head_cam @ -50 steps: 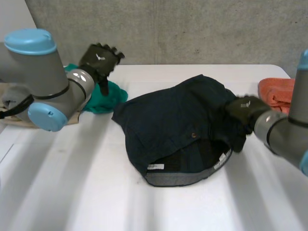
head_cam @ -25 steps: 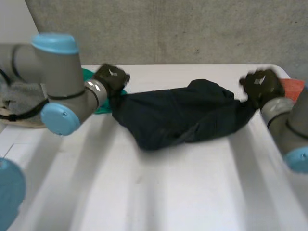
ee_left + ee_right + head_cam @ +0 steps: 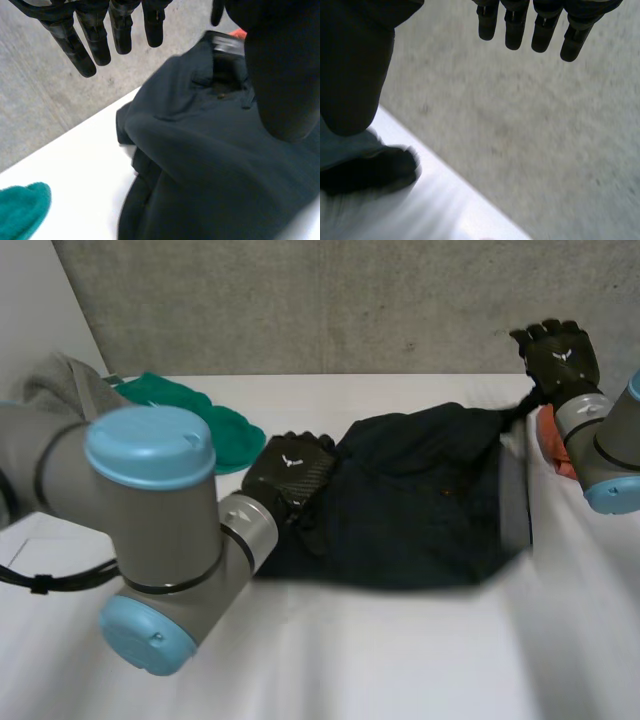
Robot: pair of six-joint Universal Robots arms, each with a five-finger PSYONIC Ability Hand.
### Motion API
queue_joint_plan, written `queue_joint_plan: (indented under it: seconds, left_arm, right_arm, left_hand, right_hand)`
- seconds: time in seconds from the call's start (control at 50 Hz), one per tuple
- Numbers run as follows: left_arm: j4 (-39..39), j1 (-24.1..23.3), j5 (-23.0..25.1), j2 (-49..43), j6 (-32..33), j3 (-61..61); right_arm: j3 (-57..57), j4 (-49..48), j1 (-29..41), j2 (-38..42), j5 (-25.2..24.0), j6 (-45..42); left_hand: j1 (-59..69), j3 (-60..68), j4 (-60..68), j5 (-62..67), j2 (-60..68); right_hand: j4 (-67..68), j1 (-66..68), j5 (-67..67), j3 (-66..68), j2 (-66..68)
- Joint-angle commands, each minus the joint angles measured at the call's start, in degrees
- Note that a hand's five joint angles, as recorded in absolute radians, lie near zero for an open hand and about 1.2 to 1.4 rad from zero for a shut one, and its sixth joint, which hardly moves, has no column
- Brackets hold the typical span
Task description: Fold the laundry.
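Dark garment (image 3: 420, 500) spread mid-table (image 3: 400, 660), left hand (image 3: 290, 475) over its 9 o'clock end, fingers straight and released, right hand (image 3: 558, 355) raised at 2 o'clock (fingers straight, grasping nothing), green cloth (image 3: 215, 420) at 10, orange cloth (image 3: 550, 440) at 3.

One each: dark garment (image 3: 420, 500), green cloth (image 3: 200, 415), orange cloth (image 3: 550, 445), grey cloth (image 3: 60, 380)

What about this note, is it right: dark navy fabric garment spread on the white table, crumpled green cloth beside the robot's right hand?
One slip: the head view shows the crumpled green cloth beside the left hand, not the right hand. The dark navy fabric garment is indeed spread on the white table.
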Motion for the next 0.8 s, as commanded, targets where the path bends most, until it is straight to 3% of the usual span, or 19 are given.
queue_joint_plan:
  seconds: [0.02, 0.08, 0.14, 0.32, 0.4, 0.62, 0.66, 0.7, 0.8]
  left_arm:
    - [-1.0, 4.5, -1.9, 2.2, -0.6, 0.9]
    - [-1.6, 7.0, -1.5, 5.8, 0.1, 0.0]
    - [-2.8, 8.9, -1.1, 7.7, 2.1, -1.6]
    - [-6.9, 8.5, -1.0, 7.1, 10.7, -8.9]
    - [-6.2, 7.8, -1.1, 3.8, 14.1, -10.4]
    - [-4.3, 7.8, -0.9, -1.5, 17.8, -8.9]
    - [-4.0, 7.5, -0.9, -1.3, 17.8, -8.9]
    - [-3.8, 7.2, -0.9, -0.8, 17.8, -9.2]
    - [-3.5, 6.5, -1.2, -0.6, 17.6, -9.7]
  right_arm:
    - [5.3, 14.5, 1.2, -9.5, 11.3, -9.0]
    - [10.7, 22.4, 2.8, -18.2, 10.8, -9.1]
    - [17.3, 28.5, 4.2, -25.3, 7.2, -9.2]
    - [38.8, 36.1, 7.8, -35.0, -0.8, -13.5]
    - [47.2, 31.2, 8.4, -35.1, -2.9, -17.6]
    - [56.4, 5.0, 7.9, -27.2, -5.5, -24.4]
    - [56.1, 2.9, 7.9, -26.0, -5.5, -24.4]
    - [55.8, 1.1, 8.2, -25.3, -5.4, -24.2]
    - [56.0, 0.5, 8.9, -27.9, -4.2, -21.6]
  left_hand:
    - [-1.0, -2.7, -2.0, -2.8, -2.5]
    - [-1.0, -2.7, -2.0, -2.8, -2.5]
    - [-1.0, -2.7, -2.0, -2.8, -2.5]
    - [5.8, 4.1, 4.8, 4.0, 4.2]
    - [7.4, 5.8, 6.5, 5.7, 5.9]
    - [7.4, 5.8, 6.5, 5.7, 5.9]
    - [7.4, 5.8, 6.5, 5.7, 5.9]
    - [7.4, 5.8, 6.5, 5.7, 5.9]
    - [6.6, 4.9, 5.6, 4.9, 5.1]
  right_hand:
    - [-2.4, -2.7, -2.4, -2.0, -1.8]
    - [-2.4, -2.7, -2.4, -2.0, -1.8]
    - [-2.4, -2.7, -2.4, -2.0, -1.8]
    - [5.5, 5.2, 5.5, 5.9, 6.1]
    - [13.5, 13.3, 13.6, 14.0, 14.1]
    - [13.4, 13.1, 13.4, 13.8, 14.0]
    - [25.9, 25.7, 25.9, 26.3, 26.5]
    - [65.4, 65.1, 65.4, 65.8, 66.0]
    - [67.6, 67.3, 67.6, 68.0, 68.2]
